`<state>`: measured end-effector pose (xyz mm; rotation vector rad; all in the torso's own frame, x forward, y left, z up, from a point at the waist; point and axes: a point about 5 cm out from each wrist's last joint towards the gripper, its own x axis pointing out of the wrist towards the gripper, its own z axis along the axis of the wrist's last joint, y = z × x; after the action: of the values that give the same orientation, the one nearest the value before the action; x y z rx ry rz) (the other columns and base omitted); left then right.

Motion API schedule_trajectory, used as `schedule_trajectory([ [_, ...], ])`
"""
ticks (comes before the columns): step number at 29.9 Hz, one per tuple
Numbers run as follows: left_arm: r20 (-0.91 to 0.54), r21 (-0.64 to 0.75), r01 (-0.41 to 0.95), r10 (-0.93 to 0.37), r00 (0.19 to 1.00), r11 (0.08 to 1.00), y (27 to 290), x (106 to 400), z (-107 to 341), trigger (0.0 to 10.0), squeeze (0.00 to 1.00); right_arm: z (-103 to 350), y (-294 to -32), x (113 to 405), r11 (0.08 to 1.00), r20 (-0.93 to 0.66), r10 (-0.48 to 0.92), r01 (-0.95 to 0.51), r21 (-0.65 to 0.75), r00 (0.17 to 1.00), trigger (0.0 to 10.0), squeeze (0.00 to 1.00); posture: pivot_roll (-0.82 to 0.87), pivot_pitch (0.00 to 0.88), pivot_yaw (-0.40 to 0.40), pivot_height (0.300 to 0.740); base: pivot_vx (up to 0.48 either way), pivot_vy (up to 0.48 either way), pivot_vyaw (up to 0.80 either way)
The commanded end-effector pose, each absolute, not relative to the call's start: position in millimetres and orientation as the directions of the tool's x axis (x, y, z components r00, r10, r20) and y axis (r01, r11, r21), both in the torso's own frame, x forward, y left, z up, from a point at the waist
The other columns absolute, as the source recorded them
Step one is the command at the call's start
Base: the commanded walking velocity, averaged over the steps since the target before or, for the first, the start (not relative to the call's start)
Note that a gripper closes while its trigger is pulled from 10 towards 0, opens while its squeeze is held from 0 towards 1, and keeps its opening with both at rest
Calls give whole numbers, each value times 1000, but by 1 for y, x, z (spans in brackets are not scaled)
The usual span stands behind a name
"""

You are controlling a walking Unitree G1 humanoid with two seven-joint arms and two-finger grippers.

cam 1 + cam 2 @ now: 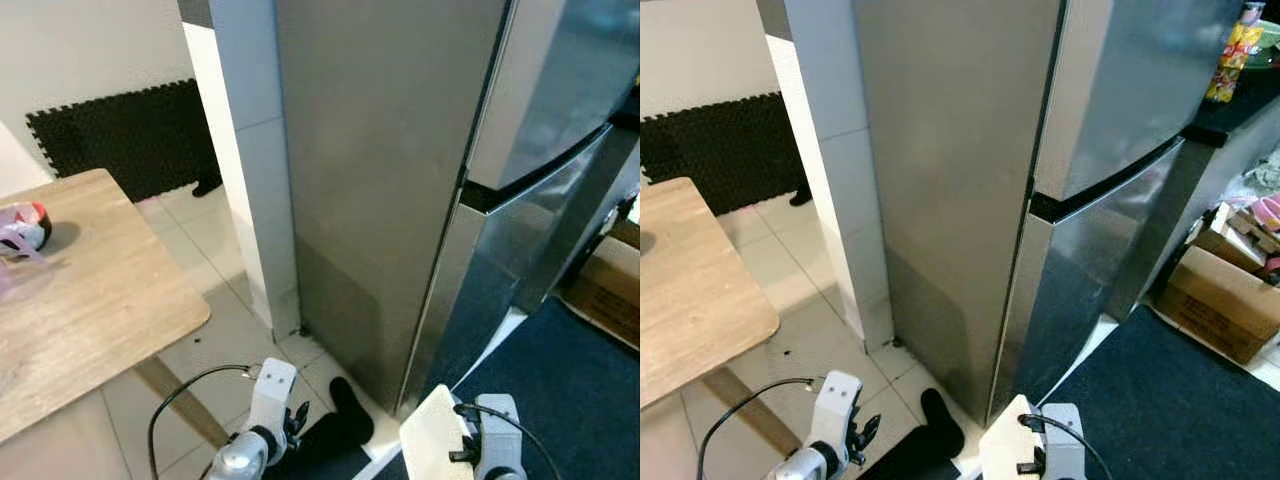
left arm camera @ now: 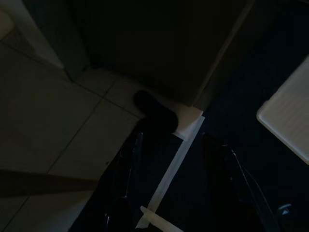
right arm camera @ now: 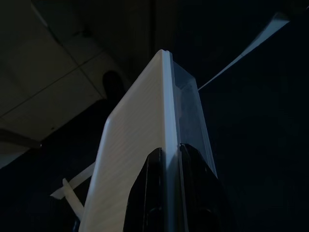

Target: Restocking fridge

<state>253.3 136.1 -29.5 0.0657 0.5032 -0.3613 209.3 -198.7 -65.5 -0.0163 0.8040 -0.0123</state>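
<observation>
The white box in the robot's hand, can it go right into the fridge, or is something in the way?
The fridge doors are both shut, so they block the way. The right end effector is clamped on the white box, low before the fridge's corner. The left end effector hangs open and empty.

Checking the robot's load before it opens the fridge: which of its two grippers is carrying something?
The right gripper: its fingers are clamped on the edge of a flat white container. The left gripper hangs open over the floor with nothing between its fingers.
</observation>
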Motion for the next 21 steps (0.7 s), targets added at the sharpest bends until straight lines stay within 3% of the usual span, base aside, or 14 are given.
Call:
schedule_trajectory([
  [1, -502, -21, 363, -324, 802, 932, 137, 248, -34, 10000, 0, -64, -200, 211, 1000, -710, -23, 20, -12, 704, 10000, 0, -42, 9, 11, 740, 0, 0, 0],
  [5, -500, -25, 362, -325, 803, 932, 137, 248, -34, 10000, 0, -64, -200, 211, 1000, -709, -23, 19, -13, 705, 10000, 0, -42, 9, 11, 740, 0, 0, 0],
  [21, -516, -59, 295, -282, 809, 954, 143, 245, -37, 10000, 0, -59, -204, 218, 999, -695, -19, -19, -46, 718, 10000, 0, -44, 14, 1, 740, 0, -315, 0],
])
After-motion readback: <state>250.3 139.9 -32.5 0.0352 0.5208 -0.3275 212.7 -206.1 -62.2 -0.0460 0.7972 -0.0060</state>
